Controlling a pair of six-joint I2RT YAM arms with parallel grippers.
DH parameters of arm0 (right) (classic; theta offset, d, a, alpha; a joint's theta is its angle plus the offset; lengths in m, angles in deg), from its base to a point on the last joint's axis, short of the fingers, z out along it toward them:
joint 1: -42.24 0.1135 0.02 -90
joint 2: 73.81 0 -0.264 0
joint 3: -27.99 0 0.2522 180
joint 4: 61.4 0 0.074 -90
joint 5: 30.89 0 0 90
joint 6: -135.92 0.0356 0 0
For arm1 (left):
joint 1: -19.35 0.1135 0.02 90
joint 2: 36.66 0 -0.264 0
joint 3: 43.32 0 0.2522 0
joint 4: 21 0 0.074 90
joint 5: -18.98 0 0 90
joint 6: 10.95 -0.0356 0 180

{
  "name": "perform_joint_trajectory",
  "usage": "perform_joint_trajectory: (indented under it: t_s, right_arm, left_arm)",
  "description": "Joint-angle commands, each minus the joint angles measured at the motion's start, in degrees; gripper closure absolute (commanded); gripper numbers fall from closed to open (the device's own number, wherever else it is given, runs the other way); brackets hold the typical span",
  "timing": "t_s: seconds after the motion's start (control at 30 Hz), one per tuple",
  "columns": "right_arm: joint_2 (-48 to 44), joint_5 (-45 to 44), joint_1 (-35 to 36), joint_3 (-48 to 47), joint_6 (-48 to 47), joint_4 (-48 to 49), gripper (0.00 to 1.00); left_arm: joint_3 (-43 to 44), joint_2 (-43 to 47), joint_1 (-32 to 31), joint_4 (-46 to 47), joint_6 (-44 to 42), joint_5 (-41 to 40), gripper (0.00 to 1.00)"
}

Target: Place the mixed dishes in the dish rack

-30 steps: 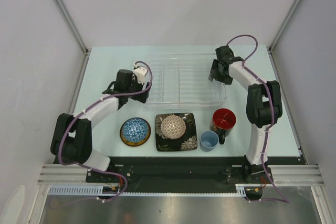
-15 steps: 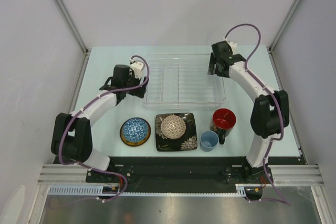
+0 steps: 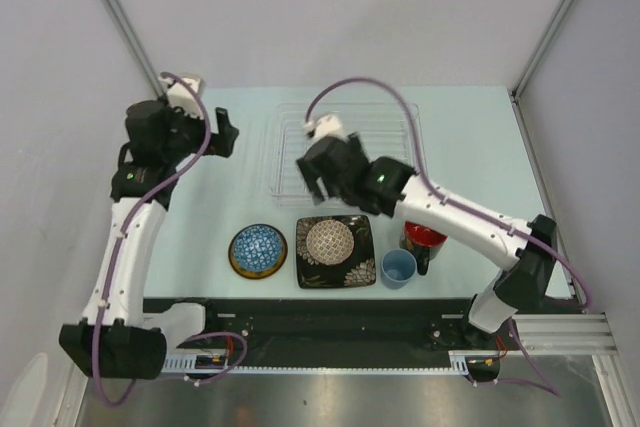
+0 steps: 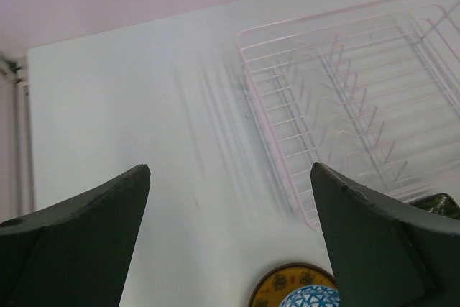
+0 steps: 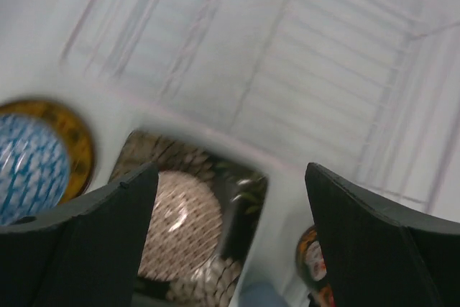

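Bowls 2: blue mosaic bowl (image 3: 258,246), beige patterned bowl (image 3: 330,240) | saucer (image 3: 236,261) 1 | square plate (image 3: 356,270) 1 | mug (image 3: 424,238) 1 | cup (image 3: 398,268) 1 | dish rack (image 3: 285,137) 1 | left pincer (image 4: 230,242), right pincer (image 5: 230,228): wide

The left arm (image 3: 128,237) is standing tall and nearly straight, with its wrist sitting just behind the left gripper (image 3: 222,133). That gripper is pointing towards the robot's right, tilted slightly down, and its two dark fingers (image 4: 79,239) are gaping wide apart with nothing between them. The right arm (image 3: 455,215) is stretching high and far across to the robot's left, its elbow lying well behind the right gripper (image 3: 318,185). This gripper is pointing downward, and its fingers (image 5: 83,239) are likewise spread wide, gripping nothing.
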Motion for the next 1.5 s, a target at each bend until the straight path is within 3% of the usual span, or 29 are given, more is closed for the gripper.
perform_joint_trajectory:
  t_s: [0.0,0.27,0.47,0.9,1.23,1.37,1.47]
  right_arm:
    - [2.2,1.7,9.2,2.5,4.7,-7.5,0.2]
    - [6.1,11.2,14.0,5.8,8.9,-5.1,0.19]
    - [9.9,13.0,16.3,7.6,9.7,-3.3,0.18]
    - [19.6,13.0,16.3,8.2,8.5,-0.2,0.2]
    - [19.0,14.2,13.6,9.1,7.0,1.1,0.37]
    - [18.6,15.3,12.8,9.2,6.5,1.5,0.52]
    - [18.5,15.5,12.2,9.3,6.5,1.5,0.58]
  left_arm:
    - [-1.9,2.5,7.5,-8.8,-0.7,5.2,0.0]
    - [-10.7,5.5,19.3,-8.9,-3.0,10.6,0.0]
    - [-14.6,5.4,20.4,-7.8,-3.6,8.1,0.0]
    - [-14.5,7.1,21.2,-7.9,-4.3,6.6,0.0]
    - [-16.0,7.6,21.3,-7.2,-4.1,6.4,0.0]
    - [-16.6,7.8,21.4,-6.7,-4.3,5.6,0.0]
    - [-16.9,8.3,21.5,-6.3,-4.3,4.8,0.0]
